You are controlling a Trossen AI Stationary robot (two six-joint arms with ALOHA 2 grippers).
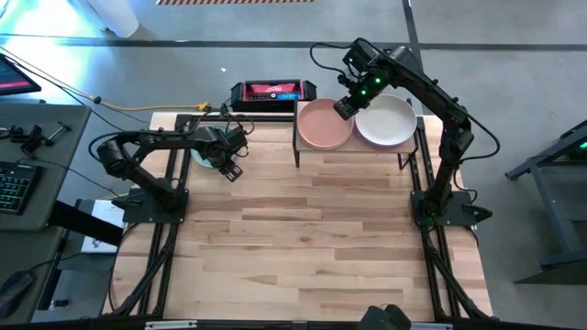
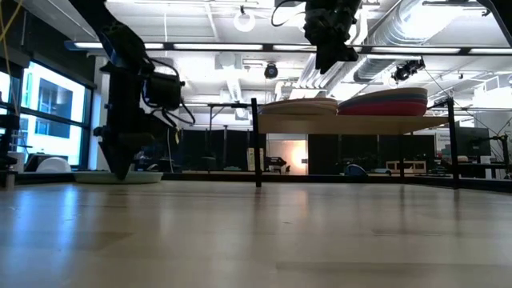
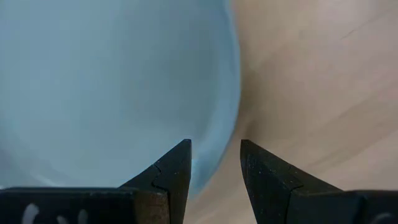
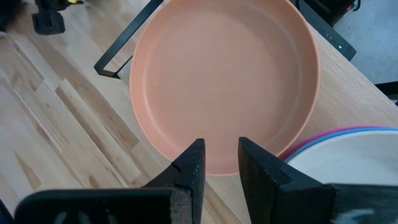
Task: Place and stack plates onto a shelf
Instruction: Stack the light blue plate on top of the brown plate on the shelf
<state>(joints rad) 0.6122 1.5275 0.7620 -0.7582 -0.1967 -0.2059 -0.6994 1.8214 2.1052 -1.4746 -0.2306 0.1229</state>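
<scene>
1. Small raised light-wood shelf on black legs (image 1: 404, 149) sits upper right of centre in the high view, at the table's (image 1: 312, 247) far edge.
2. Round matte peach-pink plate (image 1: 323, 125) tops the shelf's left stack; cream-white plate (image 1: 389, 123) tops the right stack (magenta and blue rims beneath).
3. Right end effector (image 1: 344, 108) hovers above the peach-pink plate's edge, fingers slightly apart, holding nothing.
4. Left end effector (image 1: 230, 170), upper left, fingers spread, is at the rim of the pale teal plate (image 3: 112, 87) on the table.

Open lab, grey concrete floor (image 1: 514, 64).
Windows (image 2: 48, 104) at left; ceiling ducts (image 2: 416, 24) upper right; desk with keyboard (image 1: 11, 188) far left.
</scene>
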